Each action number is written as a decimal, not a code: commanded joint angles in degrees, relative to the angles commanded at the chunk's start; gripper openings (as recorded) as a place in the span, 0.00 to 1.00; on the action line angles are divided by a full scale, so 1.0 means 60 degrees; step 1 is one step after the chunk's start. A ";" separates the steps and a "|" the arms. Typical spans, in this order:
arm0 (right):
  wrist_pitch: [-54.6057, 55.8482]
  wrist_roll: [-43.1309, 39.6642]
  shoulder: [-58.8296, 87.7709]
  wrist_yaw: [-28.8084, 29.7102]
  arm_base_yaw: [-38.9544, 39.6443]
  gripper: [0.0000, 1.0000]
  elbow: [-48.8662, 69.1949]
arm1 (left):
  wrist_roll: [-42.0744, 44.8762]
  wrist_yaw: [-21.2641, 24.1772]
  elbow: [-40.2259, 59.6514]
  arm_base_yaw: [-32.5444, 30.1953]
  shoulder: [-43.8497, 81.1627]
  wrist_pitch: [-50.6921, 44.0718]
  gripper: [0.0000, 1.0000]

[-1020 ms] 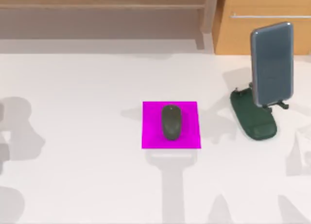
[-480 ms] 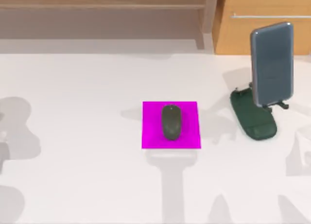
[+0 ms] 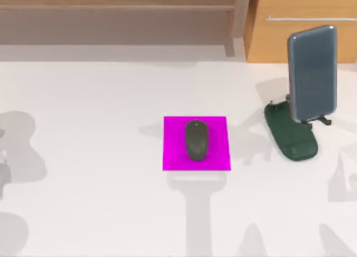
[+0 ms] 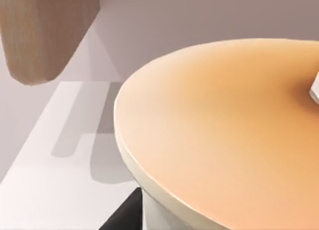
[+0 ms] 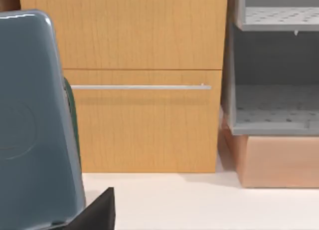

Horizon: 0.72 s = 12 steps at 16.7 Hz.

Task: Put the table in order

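Note:
The white table (image 3: 95,101) carries a magenta square pad (image 3: 173,156) near its middle, with a dark grey mouse (image 3: 196,140) lying on it, long axis pointing away from the front edge. On the right, a grey-blue phone (image 3: 312,73) stands upright in a dark green stand (image 3: 293,140). The right wrist view looks past the phone (image 5: 35,125) from close by. The left wrist view looks closely at a round orange top with a pale rim (image 4: 219,130).
A tan wooden cabinet (image 3: 301,39) with a drawer and a silver handle (image 5: 139,87) stands at the back right. A low wooden shelf (image 3: 117,6) runs along the back. Grey open shelving (image 5: 274,100) stands beside the cabinet. Arm shadows fall on the table's left and right edges.
The shadow at the table's left edge has shrunk and drifted a little to the left. The mouse, pad, phone and stand have not moved.

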 joint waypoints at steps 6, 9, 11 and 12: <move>0.0000 0.0000 0.0000 0.0000 0.0000 1.00 0.0000 | 0.0000 0.0000 0.0000 0.0000 0.0000 0.0000 0.00; 0.0000 0.0000 0.0000 0.0000 0.0000 1.00 0.0000 | 0.0016 -0.0002 -0.0010 0.0014 -0.0003 0.0000 0.00; 0.0000 0.0000 0.0000 0.0000 0.0000 1.00 0.0000 | 0.0016 -0.0003 -0.0007 0.0014 -0.0123 -0.0124 0.00; 0.0000 0.0000 0.0000 0.0000 0.0000 1.00 0.0000 | 0.0017 -0.0005 -0.0004 0.0014 -0.0246 -0.0250 0.00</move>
